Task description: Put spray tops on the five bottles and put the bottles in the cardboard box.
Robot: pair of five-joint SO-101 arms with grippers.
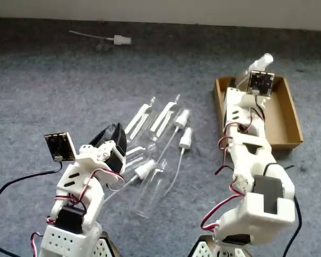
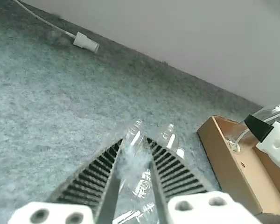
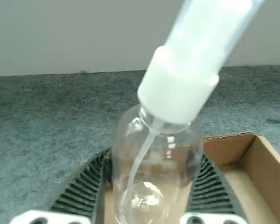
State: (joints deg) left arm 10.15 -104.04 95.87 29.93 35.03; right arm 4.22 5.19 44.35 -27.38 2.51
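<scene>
Because the capped bottle [image 3: 154, 186] already has its spray top [image 3: 179, 93] on, it is being held over the cardboard box [image 3: 266, 158], most likely so that it can be set down inside. It is being gripped around its round body by the right gripper [image 3: 155, 158]. The jaws are being held about half open, just wide enough for the glass, and are being pressed against both of its sides. The white top is being pointed up and away from the gripper, and its thin tube is being shown running down inside the bottle. In the high view the bottle is being held above the far end of the box.

A bare bottle [image 2: 133, 133] with no top is lying on the carpet below the left gripper [image 2: 134, 142]. The jaws are almost closed, and nothing is being held between them. The bottle's neck can be seen past the fingertips.

A second clear bottle [image 2: 170, 137] is lying just beside it. Loose spray tops [image 1: 182, 118] are lying among the bottles nearby. A far spray top [image 1: 120, 39] is lying well apart, by the wall.
</scene>
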